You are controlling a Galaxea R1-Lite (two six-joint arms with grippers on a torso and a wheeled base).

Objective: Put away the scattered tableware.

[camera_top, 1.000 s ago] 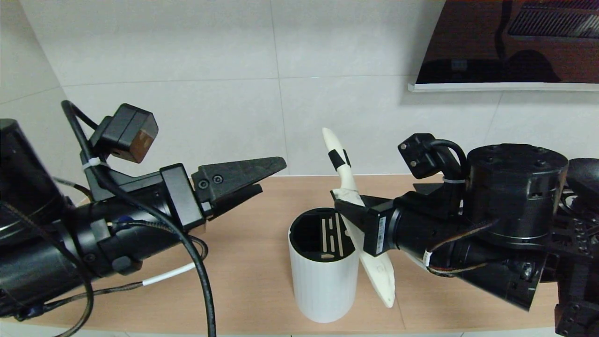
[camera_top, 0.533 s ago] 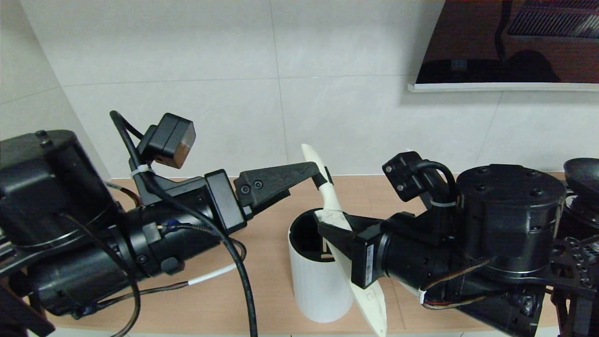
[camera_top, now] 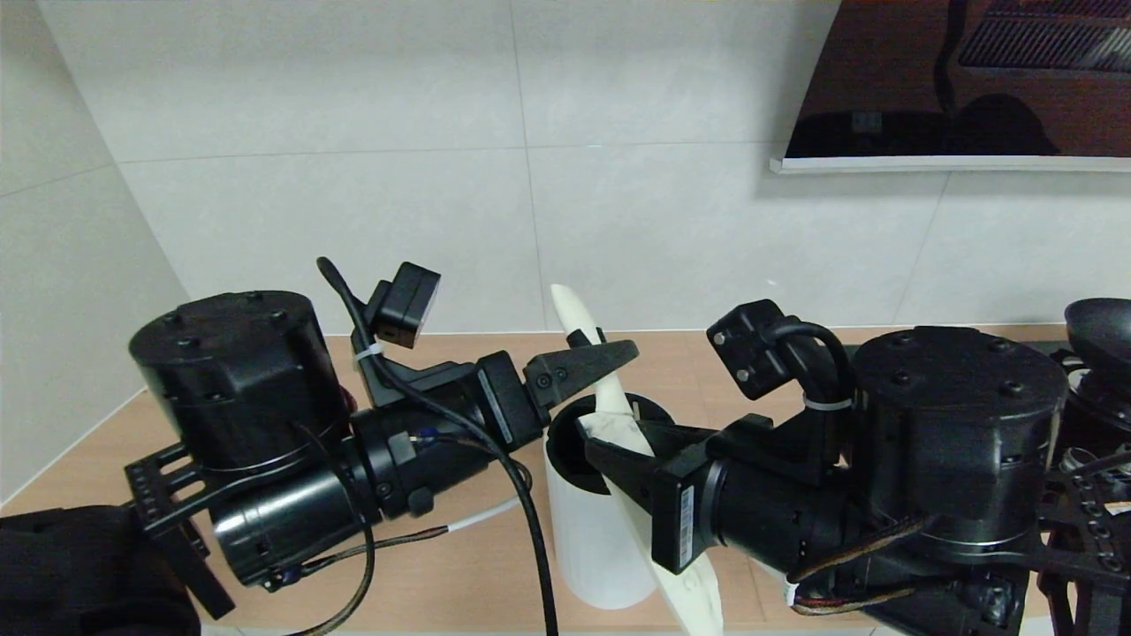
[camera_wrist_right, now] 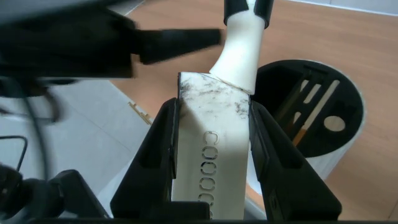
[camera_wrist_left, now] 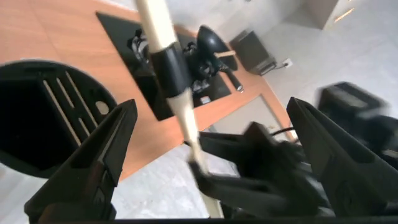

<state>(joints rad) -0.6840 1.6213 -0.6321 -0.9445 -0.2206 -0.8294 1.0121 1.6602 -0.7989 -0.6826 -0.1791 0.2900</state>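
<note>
Embossed lettering on white spatula blade; illegible sticker on right claw housing.

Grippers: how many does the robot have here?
2. The left gripper is open around the spatula's handle; the right gripper is shut on the spatula by the white holder.

A white cylindrical utensil holder stands upright near the front edge of a light wooden countertop, a black hob farther along.
</note>
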